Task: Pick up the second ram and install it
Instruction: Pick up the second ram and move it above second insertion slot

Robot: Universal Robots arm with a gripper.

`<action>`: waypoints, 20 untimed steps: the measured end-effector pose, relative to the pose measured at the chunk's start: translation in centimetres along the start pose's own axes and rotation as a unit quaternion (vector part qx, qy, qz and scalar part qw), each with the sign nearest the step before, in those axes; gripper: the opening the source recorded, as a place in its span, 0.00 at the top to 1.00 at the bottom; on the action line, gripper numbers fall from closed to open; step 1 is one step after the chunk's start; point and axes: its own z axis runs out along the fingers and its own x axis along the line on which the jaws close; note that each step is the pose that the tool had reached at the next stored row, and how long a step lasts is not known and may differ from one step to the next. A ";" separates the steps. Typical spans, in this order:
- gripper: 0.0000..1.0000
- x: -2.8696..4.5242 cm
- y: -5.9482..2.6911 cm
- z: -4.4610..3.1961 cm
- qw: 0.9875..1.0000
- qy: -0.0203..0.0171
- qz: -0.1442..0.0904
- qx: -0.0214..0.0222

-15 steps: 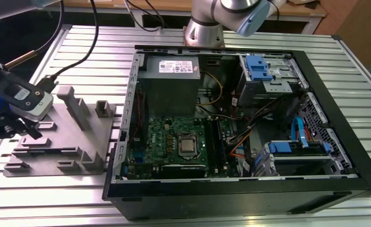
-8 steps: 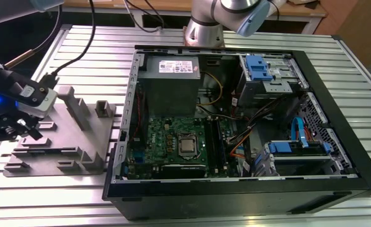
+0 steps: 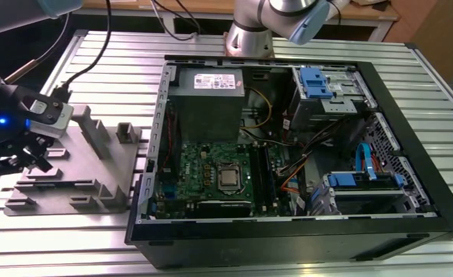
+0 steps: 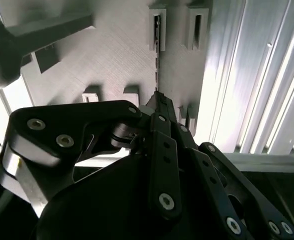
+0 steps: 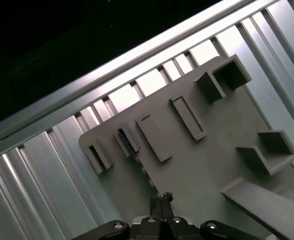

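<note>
1 hand over grey fixture plate

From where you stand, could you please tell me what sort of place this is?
Probably a robotics lab or assembly test cell: an open computer case lies on a slotted aluminium table, with a grey fixture plate beside it and a robot arm base nearby.

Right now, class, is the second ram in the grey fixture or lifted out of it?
In. The second ram stands on edge in the slotted holders of the fixture.
</note>
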 end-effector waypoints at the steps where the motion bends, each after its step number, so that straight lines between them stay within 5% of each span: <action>1: 0.93 0.00 0.00 0.05 1.000 0.000 -0.009 0.000; 6: 0.93 0.01 -0.02 0.27 0.999 0.003 -0.055 -0.002; 11: 0.93 0.01 -0.03 0.50 0.995 0.006 -0.100 -0.003; 16: 0.93 0.02 -0.05 0.72 0.989 0.008 -0.145 -0.004; 20: 0.93 0.03 -0.06 0.90 0.983 0.010 -0.181 -0.005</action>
